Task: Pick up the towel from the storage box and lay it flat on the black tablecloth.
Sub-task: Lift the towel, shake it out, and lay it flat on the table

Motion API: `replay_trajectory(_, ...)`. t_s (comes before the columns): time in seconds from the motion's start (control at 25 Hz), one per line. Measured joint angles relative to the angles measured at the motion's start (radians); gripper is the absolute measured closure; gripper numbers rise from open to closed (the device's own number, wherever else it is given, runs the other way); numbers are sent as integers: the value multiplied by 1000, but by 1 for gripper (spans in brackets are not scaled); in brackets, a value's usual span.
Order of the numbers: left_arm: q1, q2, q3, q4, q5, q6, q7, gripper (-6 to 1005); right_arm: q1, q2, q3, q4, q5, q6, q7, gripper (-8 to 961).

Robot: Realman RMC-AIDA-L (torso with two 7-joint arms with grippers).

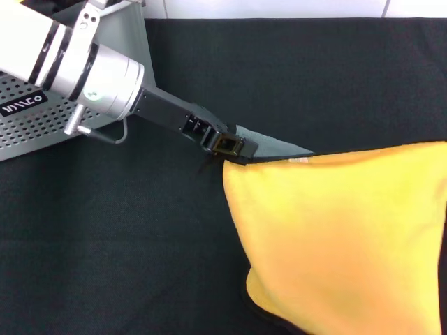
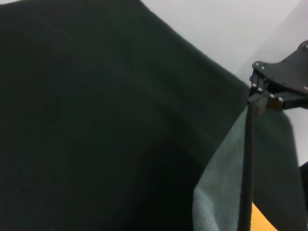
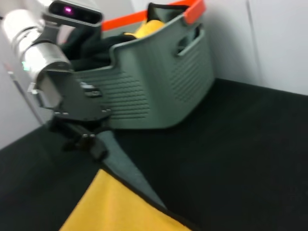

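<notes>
Left hand (image 1: 227, 146) closed on one corner of the towel (image 1: 342, 237), gripping its black-trimmed edge; seen from the wrist, the pinched edge (image 2: 248, 163) runs as a taut dark line away from the fingers. The towel hangs out from the hand over the black tablecloth (image 1: 126, 258), yellow-orange plush face toward the head camera, with a narrow band of its grey reverse (image 1: 276, 145) folded over just beside the hand. A small pale label (image 1: 299, 160) sits on the upper edge near the gripped corner. The right wrist view shows the same corner: grey strip (image 3: 130, 175) tapering away from the left hand (image 3: 89, 139), yellow face (image 3: 115, 207) below it. The storage box (image 1: 42, 118), grey with perforated walls, stands behind the left arm, well apart from the towel; dark and yellow cloth (image 3: 120, 36) lies heaped inside it. The right hand is in view only from the left wrist
</notes>
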Motion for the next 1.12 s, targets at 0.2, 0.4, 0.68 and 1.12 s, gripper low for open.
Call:
replay_trajectory(0.2, -13, -1, 1, 0, 13, -40, -6, 957, 31, 13, -3, 13, -42, 107, 0, 947)
replay_trajectory(0.4, -20, -3, 1, 0, 14, -76, -6, 957, 56, 17, -58, 44, -45, 222, 1, 947)
replay_trajectory(0.68, -20, -24, 5, 0, 29, -153, 1, 957, 77, 36, -135, 54, -47, 364, -1, 948)
replay_trajectory(1.12, -23, -92, 5, 5, 65, -319, 19, 952, 93, 62, -139, 55, -73, 461, -11, 947)
